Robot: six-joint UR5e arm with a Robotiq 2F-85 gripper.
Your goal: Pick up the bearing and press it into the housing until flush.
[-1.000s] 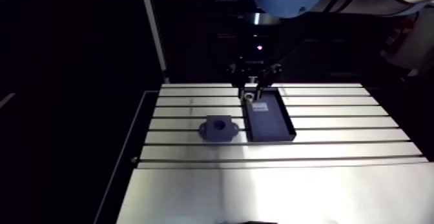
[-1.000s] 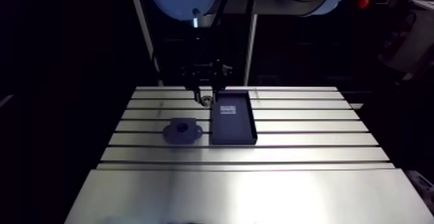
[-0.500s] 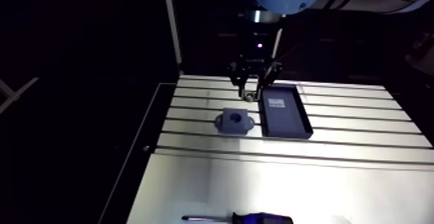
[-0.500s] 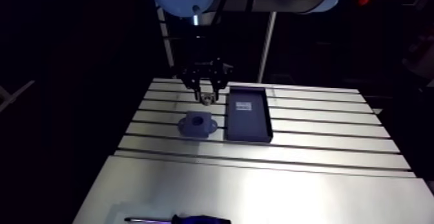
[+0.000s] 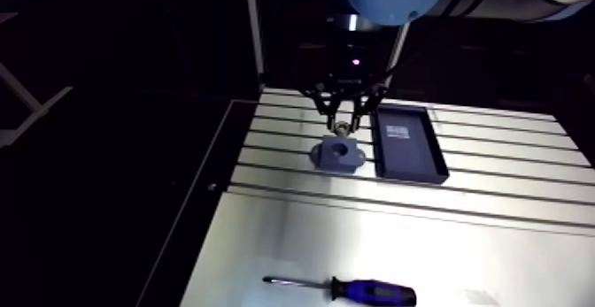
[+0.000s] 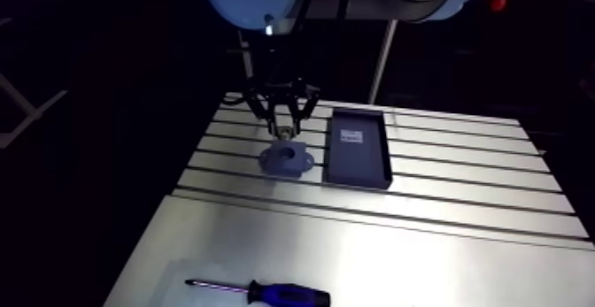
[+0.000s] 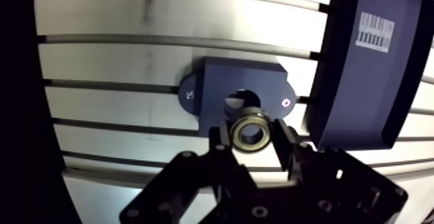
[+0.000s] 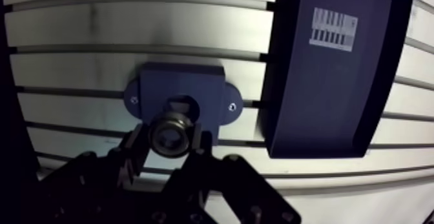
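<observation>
Dark tray on the slotted table; blue-handled screwdriver lies well apart.

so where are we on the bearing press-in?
Pickup looks done: the gripper is shut on the bearing. In hand: it hangs over the housing, roughly above the bore. Left: lower it in and press flush; the bore looks empty.

Table: bears all items listed.
Housing: on the far half of the table, left of the tray, near it but apart.
Tray: right of the housing, long side running near to far.
Screwdriver: near edge, lying left to right, well apart from the housing.
Bearing: clamped in the gripper, above the housing by its bore.
</observation>
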